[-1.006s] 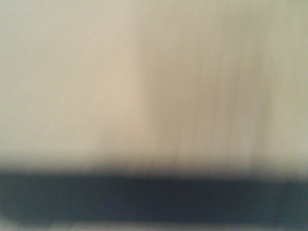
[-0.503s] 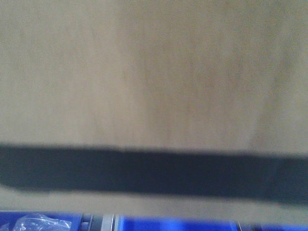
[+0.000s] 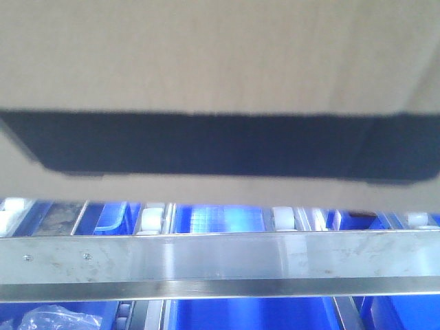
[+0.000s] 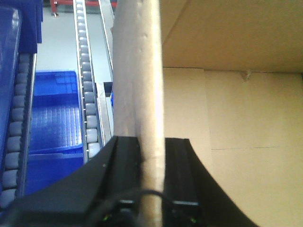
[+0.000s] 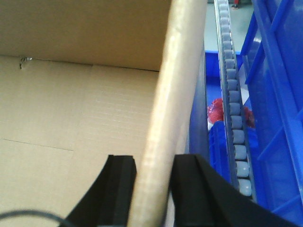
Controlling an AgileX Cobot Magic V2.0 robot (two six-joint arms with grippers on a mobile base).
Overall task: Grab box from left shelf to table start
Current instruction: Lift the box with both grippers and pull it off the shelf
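The left gripper (image 4: 151, 140) is matte black, with two flat-tipped fingers (image 4: 182, 158) whose outer flanks sweep outward in a smooth curve into a broad dark base. A thin black cable (image 4: 142, 191) arcs across that base. Tiny green specks (image 4: 108, 218) show low on it, too small to read. The right gripper (image 5: 154, 158) is the same black; its fingers (image 5: 119, 187) are squared at the tips and flare wider below. A thin dark wire (image 5: 28, 213) curves through the lower left corner of the right wrist view.

A crumpled clear plastic bag (image 3: 51, 317) lies below the front rail of the left shelf (image 3: 206, 258), and a red lumpy thing (image 5: 216, 111) sits within the right shelf.
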